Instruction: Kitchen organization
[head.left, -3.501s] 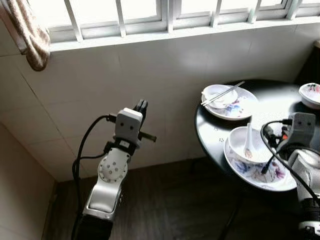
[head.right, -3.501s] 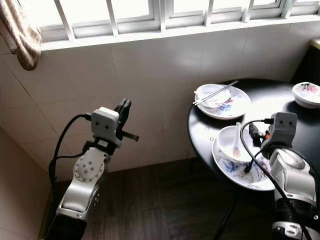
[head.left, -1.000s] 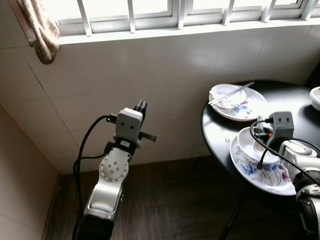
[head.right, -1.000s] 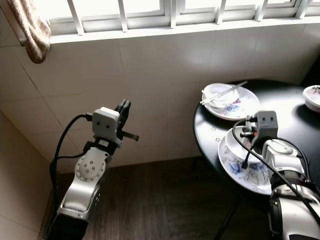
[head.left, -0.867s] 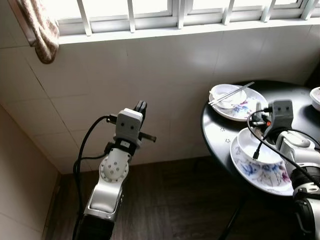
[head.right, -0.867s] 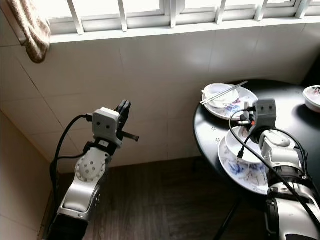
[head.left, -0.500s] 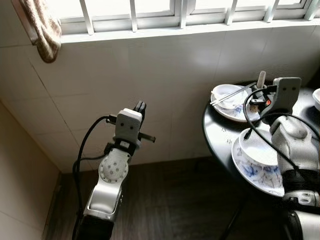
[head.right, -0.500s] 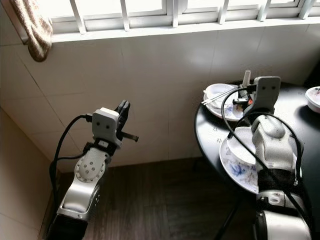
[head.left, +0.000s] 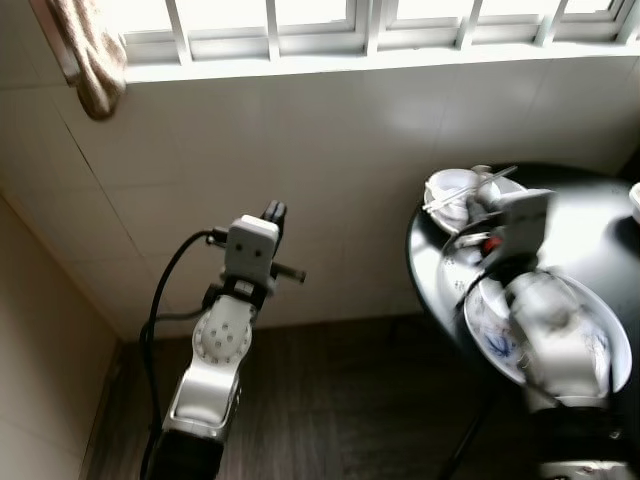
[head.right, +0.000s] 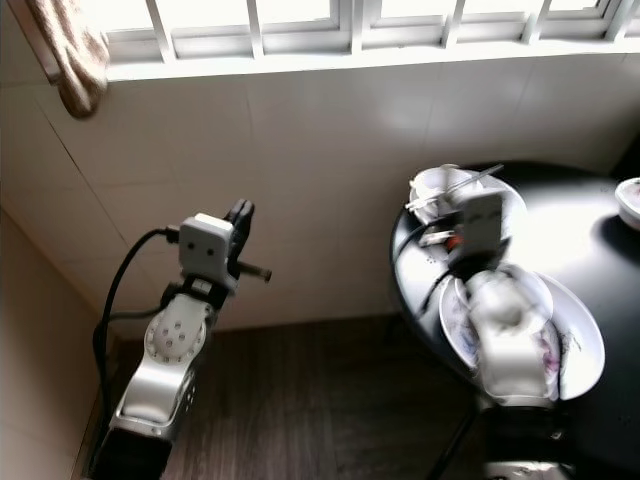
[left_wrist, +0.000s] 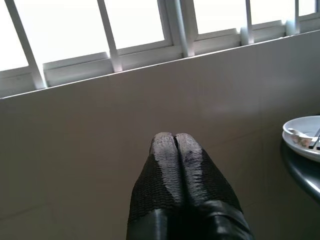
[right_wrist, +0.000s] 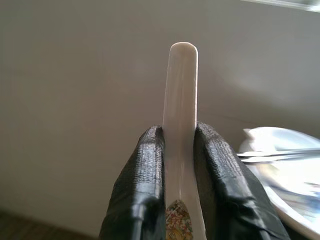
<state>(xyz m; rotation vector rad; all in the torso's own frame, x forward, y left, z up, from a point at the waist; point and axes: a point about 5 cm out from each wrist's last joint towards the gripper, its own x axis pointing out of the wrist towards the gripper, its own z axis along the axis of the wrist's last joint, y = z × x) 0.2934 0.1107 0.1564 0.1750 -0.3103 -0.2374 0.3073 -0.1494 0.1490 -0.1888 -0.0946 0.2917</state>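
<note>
Nearest the robot, the right gripper was clamped on a white ceramic spoon, its two black fingers pressed flat against either side of the handle, the handle end standing clear beyond the fingertips and a painted patch showing low down between them. In the head views that arm was blurred, raised over the near plate on the round black table; a bowl seemed to sit on that plate under the arm, though blur made it hard to tell. The spoon looked light, stiff and glazed, so probably slippery and liable to chip or break if dropped; the handle, where it was gripped, seemed the sensible place to hold it, as the bowl end would be too wide and curved for a firm pinch. Off to the robot's left, the left gripper hung idle over the dark floor, fingers pressed together with nothing between them. Further back on the table, a second plate carried a small bowl with chopsticks laid across it. Beyond stood the tiled wall, the barred window and a cloth hanging at the upper left
</note>
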